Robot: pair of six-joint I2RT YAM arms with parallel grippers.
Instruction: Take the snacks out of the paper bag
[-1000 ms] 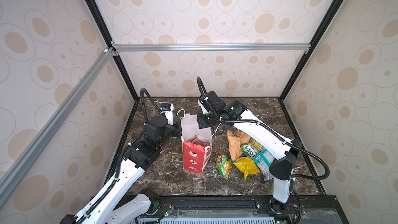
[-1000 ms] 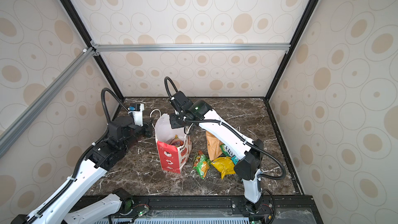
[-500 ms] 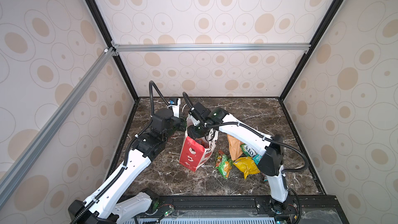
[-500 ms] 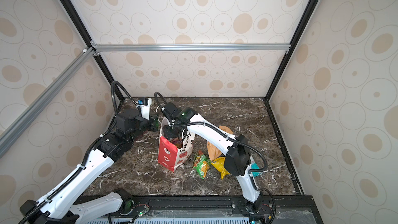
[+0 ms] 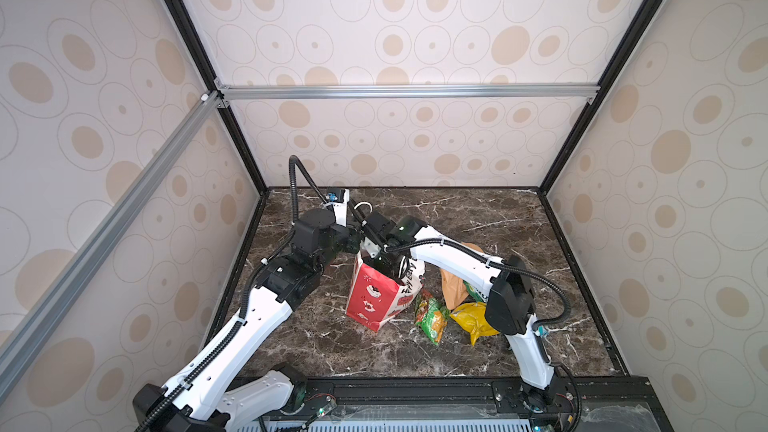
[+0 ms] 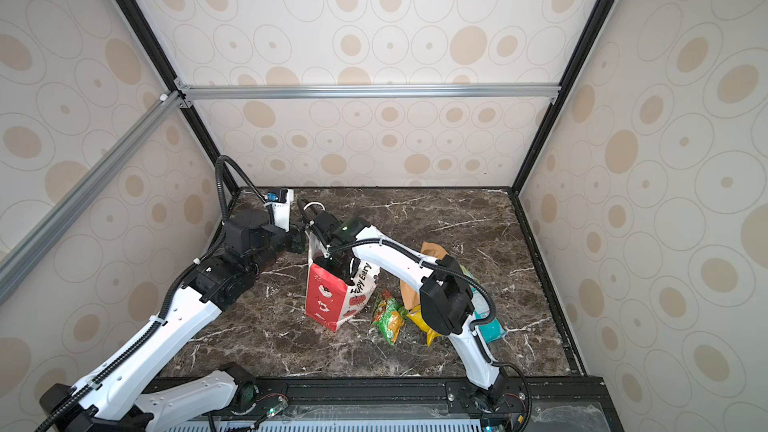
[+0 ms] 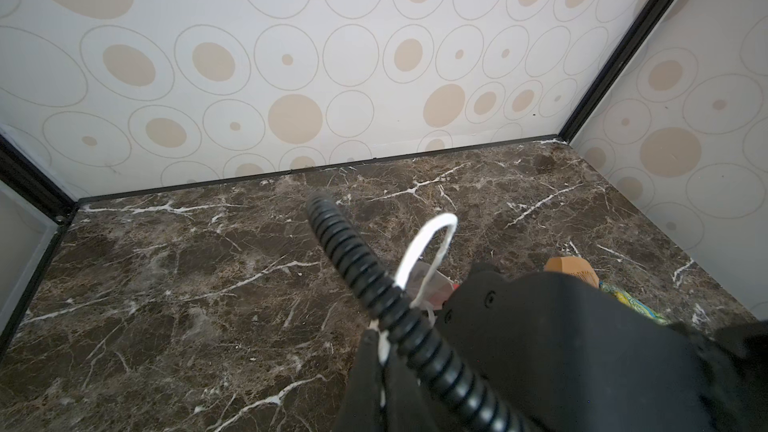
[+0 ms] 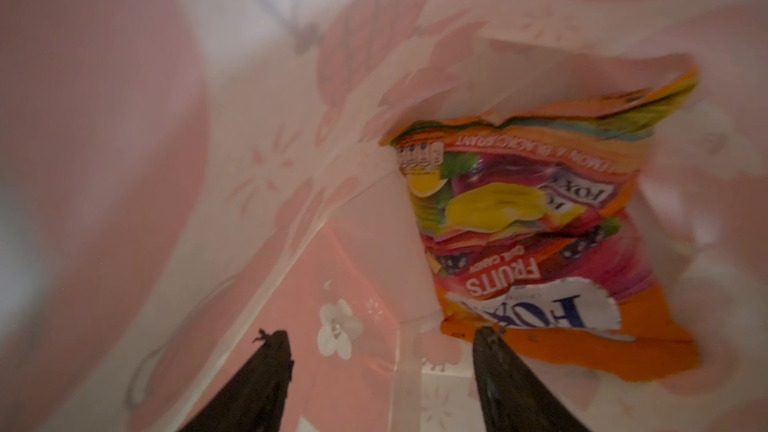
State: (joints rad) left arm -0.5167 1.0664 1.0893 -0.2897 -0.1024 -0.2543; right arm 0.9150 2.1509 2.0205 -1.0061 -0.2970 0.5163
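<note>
Top views, paper bag (image 5: 374, 297): stands slightly tilted on the marble surface (image 5: 478, 209), mouth up. Judged to be thin, light paper that creases and tips easily.
Top views, left fingers (image 5: 352, 238): at the bag rim, 11 o'clock of the bag.
Top views, right arm (image 5: 449, 253): reaches in from 3 o'clock with its wrist sunk in the bag mouth. Its fingers are hidden here.
Top views, snacks outside: tan kraft pouch (image 5: 453, 290), green-and-red packet (image 5: 432, 317), yellow packet (image 5: 473, 322) and teal packet (image 6: 490, 326) lie at 3 to 4 o'clock of the bag.
Left wrist, white cord handle (image 7: 428, 243): runs down into the left fingers, which are clenched on it, steadying the bag.
Right wrist, orange FOX'S packet (image 8: 540, 243): lies inside the bag, leaning on a wall.
Right wrist, right fingers (image 8: 270, 371): spread apart, grasping nothing. One tip sits just beside the packet's near edge.
Handling: the packet is judged light, soft, glossy and slippery, and its crinkled film yields under pressure.
Hold point: the flat sealed near edge, taken with a shallow pinch, since the broad face would likely slide.
</note>
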